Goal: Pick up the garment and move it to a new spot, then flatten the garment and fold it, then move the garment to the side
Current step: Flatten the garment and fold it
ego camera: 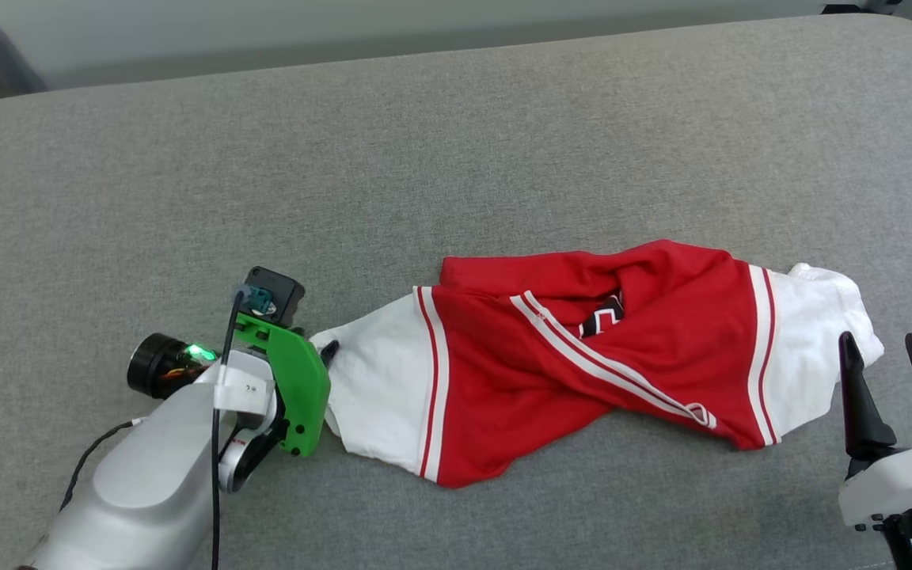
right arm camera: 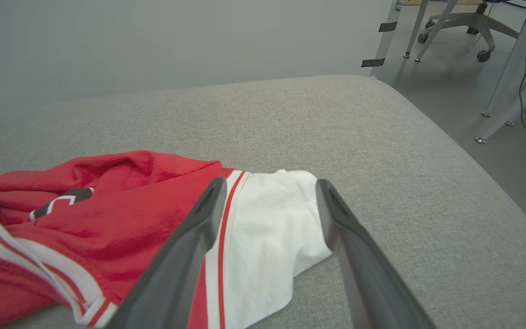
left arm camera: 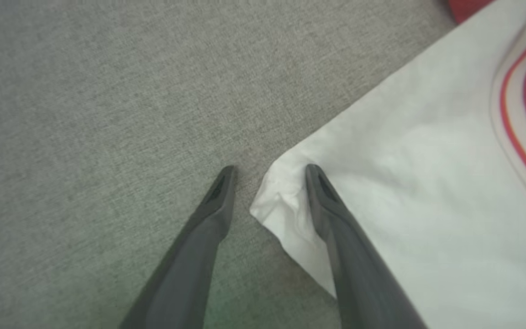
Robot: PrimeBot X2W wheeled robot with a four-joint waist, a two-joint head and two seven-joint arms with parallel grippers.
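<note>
A red garment (ego camera: 583,356) lies on a gray padded bench (ego camera: 456,142). It is bunched up and twisted in the middle, not flat. It stretches from side to side near the front of the bench. A bit of black print (ego camera: 602,317) with white edges peeks out from a fold in the red cloth. Red and white striped trim (ego camera: 606,364) runs at a slant across it.

One white sleeve (ego camera: 373,388) sticks out on the robot's left. The other white sleeve (ego camera: 812,348) sticks out on the robot's right.

The left tool (left arm camera: 270,171) is down at the pointy corner of the left sleeve. Its two dark fingers are spread apart. In the left wrist view, one finger is over the gray bench and the other is over the white cloth. The little folded corner sits between them. The fingers are not pinching it. A green part (ego camera: 298,388) on the left wrist sits just beside the sleeve.

The right tool (ego camera: 879,342) is near the right sleeve, just past its edge. Its two fingers are spread wide and hold nothing. In the right wrist view, the white sleeve shows between them.

Past the far end of the bench there is a gray floor (right arm camera: 450,91) and a chair (right arm camera: 468,23) on wheels.
</note>
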